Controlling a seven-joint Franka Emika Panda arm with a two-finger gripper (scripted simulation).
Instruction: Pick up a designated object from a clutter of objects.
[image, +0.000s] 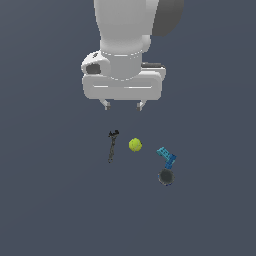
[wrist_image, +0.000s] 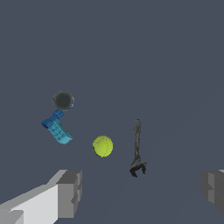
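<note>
The designated object (image: 171, 161) is a small dark royal-blue piece lying between the teal brick (image: 162, 152) and the dark grey disc (image: 166, 177), toward the exterior view's right. The wrist view shows the same blue piece (wrist_image: 52, 119) touching the teal brick (wrist_image: 60, 133), with the disc (wrist_image: 63, 100) beside it. A yellow-green ball (image: 135, 145) and a black wrench (image: 112, 145) lie in the middle. My gripper (image: 123, 106) hangs open well above the clutter, over the wrench and ball, holding nothing. Its fingers (wrist_image: 70, 192) frame the wrist view.
All the items rest on a flat dark grey-blue surface (image: 55, 200). The ball (wrist_image: 103, 145) and wrench (wrist_image: 137, 148) sit close together, a short gap from the brick group.
</note>
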